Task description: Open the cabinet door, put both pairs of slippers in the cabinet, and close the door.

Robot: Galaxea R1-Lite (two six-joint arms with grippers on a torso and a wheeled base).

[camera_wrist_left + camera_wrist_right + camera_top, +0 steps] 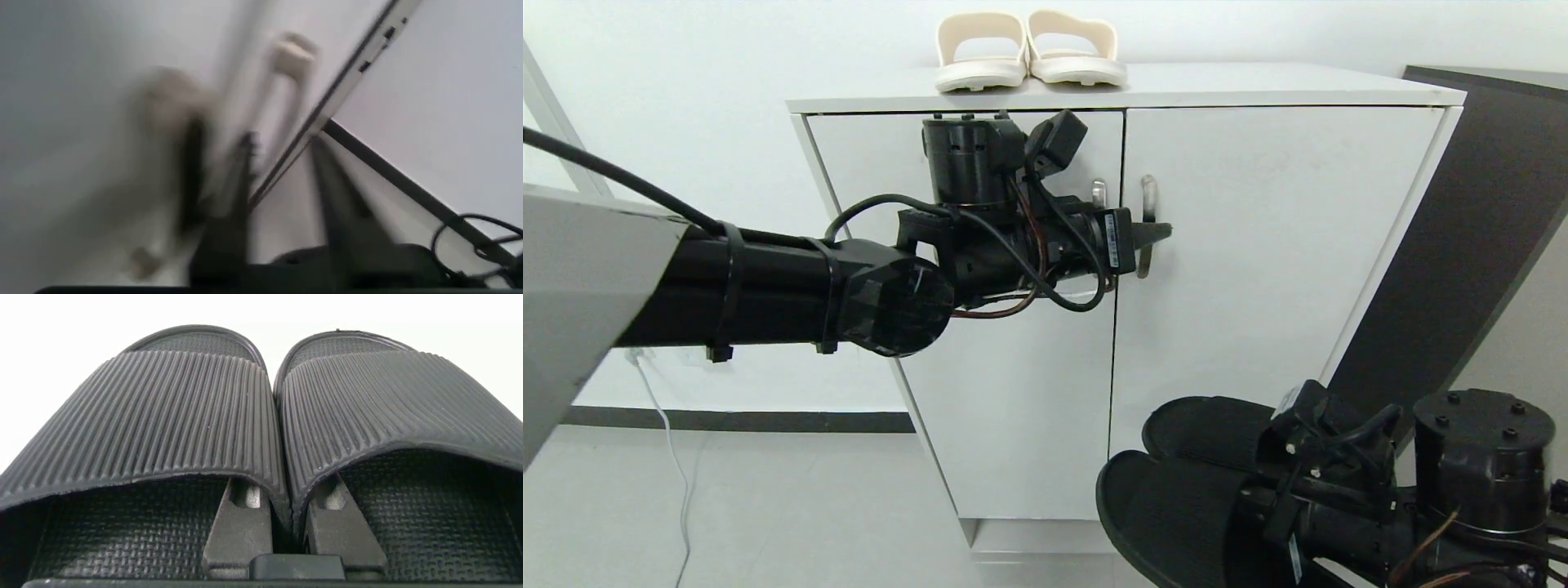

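Black slippers, a pair, at 5 o'clock in the head view, low in front of the cabinet. Right hand grasps them: one finger inside each slipper under the ribbed strap, the two inner walls pinched between. Pair held side by side, off the floor.

Cream slippers at 12 o'clock, side by side and touching on the cabinet top. Both doors look shut.

Left hand near centre, level with the two metal handles. Fingers closing, tips at the right door handle. Blur hides whether they touch it. Left door handle just beside.

White cable at 8 o'clock, trailing down to the floor. Dark panel at 3 o'clock, beside the cabinet.
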